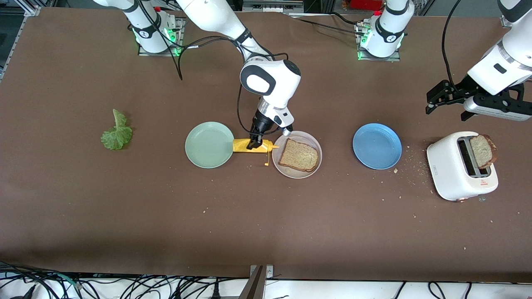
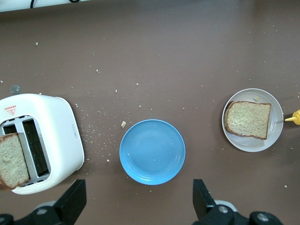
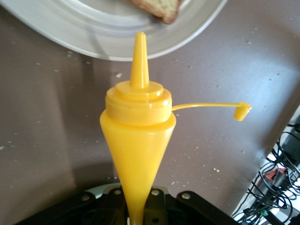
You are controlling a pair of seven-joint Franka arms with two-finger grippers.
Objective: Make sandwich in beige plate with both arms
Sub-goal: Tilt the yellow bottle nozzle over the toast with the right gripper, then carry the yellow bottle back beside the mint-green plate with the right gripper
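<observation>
One bread slice (image 1: 299, 155) is lying on the beige plate (image 1: 314, 144). My right gripper (image 1: 254, 143) is squeezing a yellow mustard bottle (image 1: 243, 145) just beside it; my left gripper (image 1: 445, 96) is waiting open above the toaster (image 1: 447, 166).

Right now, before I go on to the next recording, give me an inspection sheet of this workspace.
Surface: brown table, crumbs scattered, thickest beside the toaster.
Job's things: one bread slice on the beige plate; second bread slice standing in the white toaster; lettuce leaf on the table toward the right arm's end.
Clutter: mint-green plate and blue plate, both bare.
Grippers: right gripper shut on the yellow squeeze bottle, held in the air between mint-green and beige plates, cap off, nozzle toward the beige plate; left gripper open, over the table near the toaster.
Cables: black cables along the right arm.
Surroundings: loose cables below the table edge.
</observation>
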